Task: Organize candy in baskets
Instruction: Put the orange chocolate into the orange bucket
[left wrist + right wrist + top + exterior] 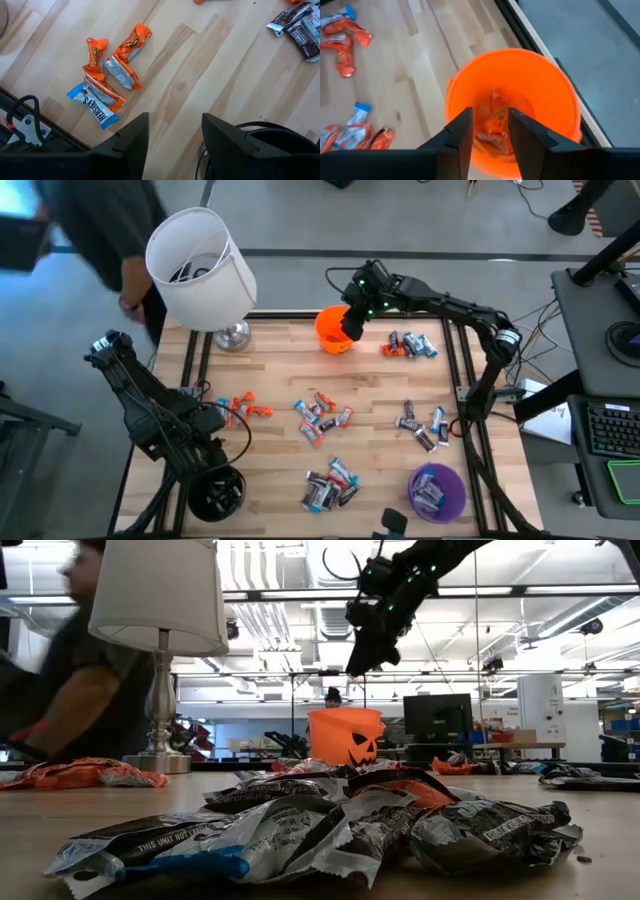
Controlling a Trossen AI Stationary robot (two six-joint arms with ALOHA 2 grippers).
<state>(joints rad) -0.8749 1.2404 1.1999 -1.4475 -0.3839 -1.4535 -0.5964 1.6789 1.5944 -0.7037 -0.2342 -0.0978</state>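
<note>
Crumpled dark and silver candy wrappers [330, 825] are seen heaped nearest the low camera, well in front of the orange bucket [334, 330]; the right gripper [487, 125] is held directly above that bucket, fingers parted and empty, orange-wrapped pieces [495, 125] lying inside below it; the left gripper [175, 135] is likewise spread and empty beside the black bucket [216, 492]. Loose orange candies [112, 70] lie just ahead of it, long axes pointing roughly away, nearer the left arm. What the black bucket holds perhaps cannot be judged.
</note>
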